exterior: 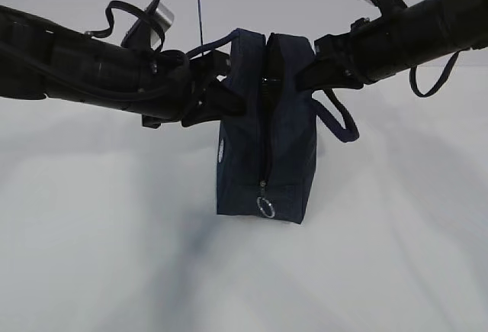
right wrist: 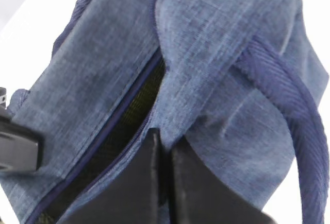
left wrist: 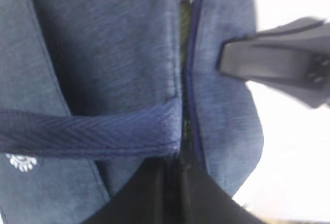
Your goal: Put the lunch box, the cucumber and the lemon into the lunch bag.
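You've got the bag [exterior: 267, 130] hanging clear of the table, left gripper [exterior: 229, 104] and right gripper [exterior: 306, 76] each pinching its fabric beside the slightly gaping zip, so a slipping pinch drops it.

The outside camera looks down from high up, a little way back, at the boxy dark blue cloth bag [exterior: 267, 141] hanging over the white table [exterior: 91, 256]. Each wrist camera sits very close to the bag, maybe almost touching. All three views share the bag's zipper opening [left wrist: 186, 54].
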